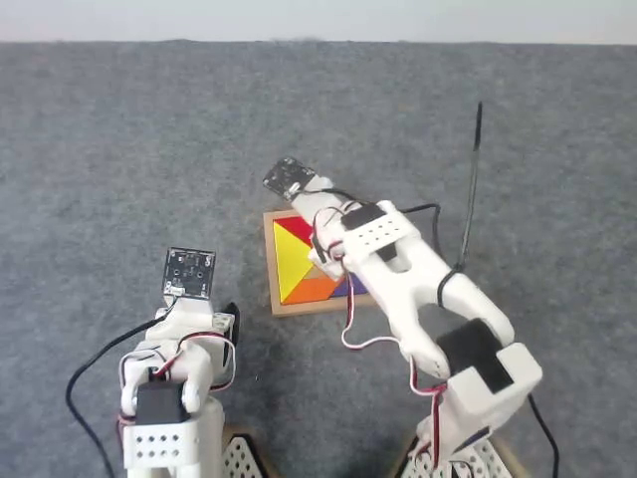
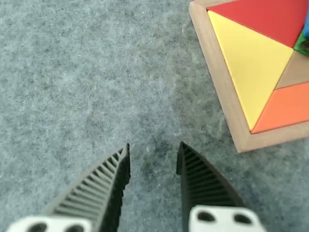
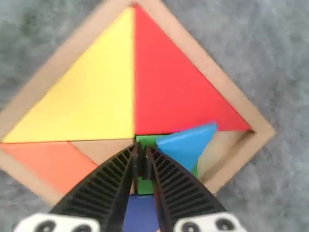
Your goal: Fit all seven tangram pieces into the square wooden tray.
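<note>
The square wooden tray (image 3: 260,130) lies on the grey felt table (image 2: 72,72), and most of its floor is filled. The large yellow triangle (image 3: 91,101) and large red triangle (image 3: 169,92) lie flat side by side, meeting along one straight seam. An orange piece (image 3: 43,159) sits against the rim beside the yellow one. At the tray's centre is a green square (image 3: 145,141), with a dark blue piece (image 3: 140,212) just past it. A small blue triangle (image 3: 186,142) lies partly across the green square and partly over bare tray floor, so it looks unseated. Another strip of bare wood shows between the orange piece and the green square.

The right hand (image 3: 141,154) hangs over the tray's centre. Its fingers are drawn nearly together above the green square, with nothing visibly gripped. The left hand (image 2: 153,147) sits over the table just outside a corner of the tray, fingers apart and empty.

The main risk appears to be the blue triangle. Pressing it with narrow tips could tip it further, wedge it on the green square's edge, or shove neighbouring pieces out of line. A hard push might also slide the whole tray across the felt.
</note>
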